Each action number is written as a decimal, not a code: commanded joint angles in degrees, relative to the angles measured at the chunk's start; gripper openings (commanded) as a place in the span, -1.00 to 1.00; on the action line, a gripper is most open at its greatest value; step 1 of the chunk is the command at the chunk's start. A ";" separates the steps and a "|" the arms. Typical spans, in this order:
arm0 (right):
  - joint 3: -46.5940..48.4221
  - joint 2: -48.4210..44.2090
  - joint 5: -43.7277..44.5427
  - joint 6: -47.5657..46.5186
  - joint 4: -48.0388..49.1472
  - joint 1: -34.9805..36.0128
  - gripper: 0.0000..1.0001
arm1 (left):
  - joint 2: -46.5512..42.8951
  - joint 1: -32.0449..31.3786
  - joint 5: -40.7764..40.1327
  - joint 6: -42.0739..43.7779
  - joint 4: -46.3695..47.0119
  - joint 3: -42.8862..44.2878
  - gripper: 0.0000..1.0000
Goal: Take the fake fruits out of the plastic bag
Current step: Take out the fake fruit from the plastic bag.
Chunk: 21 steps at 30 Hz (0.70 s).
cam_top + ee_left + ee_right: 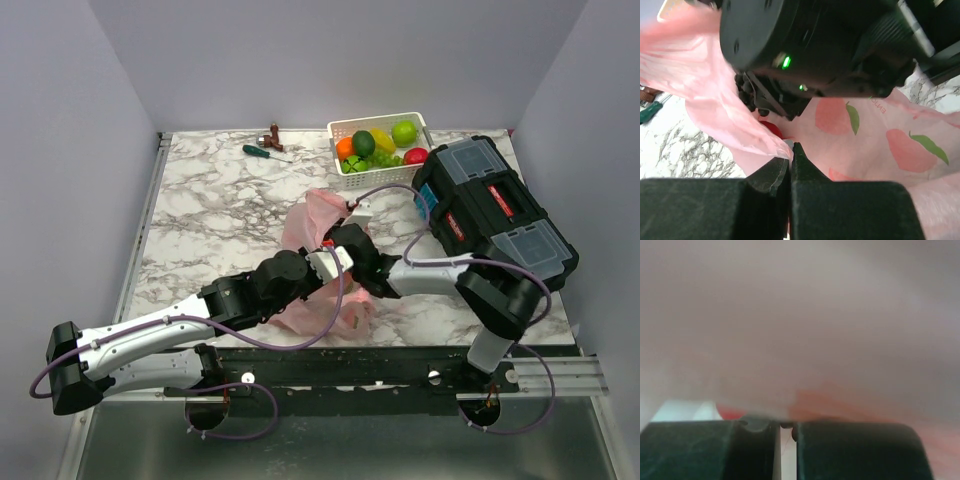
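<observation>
Marbled table (205,215): pink plastic bag (312,212); white basket (378,121); screwdriver (262,152); black toolbox (495,215)

Pink bag (306,216) lies crumpled at centre of marble bench (200,220). Both arms converge over its middle. White basket (372,181) at 1 o'clock holds the fruits (404,132). Screwdriver (265,151) at 11 o'clock. Black toolbox (495,210) at 3 o'clock, just beside the basket.

A robot lab test booth: a marble-pattern table (200,220) boxed in by plain lilac walls (300,60).
</observation>
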 commanded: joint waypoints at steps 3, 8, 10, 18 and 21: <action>-6.12 -11.82 -6.05 -2.57 -1.95 -0.13 -0.99 | -0.13 -0.29 -1.90 1.21 0.88 -0.22 -1.00; -8.92 -18.32 -10.94 -2.27 -5.91 -0.13 -0.99 | -0.16 -0.30 -3.08 1.65 1.34 -0.52 -1.00; -9.55 -20.85 -12.09 -1.98 -8.04 -0.10 -0.99 | -0.11 -0.32 -3.36 1.67 1.44 -0.66 -1.00; -11.32 -30.90 -21.67 -4.90 -16.84 -0.12 -0.99 | 0.24 -0.29 -6.02 2.01 1.98 -0.84 -1.00; -11.17 -35.03 -24.42 -5.56 -21.55 -0.08 -0.99 | 0.41 -0.27 -7.67 2.02 2.24 -0.88 -1.00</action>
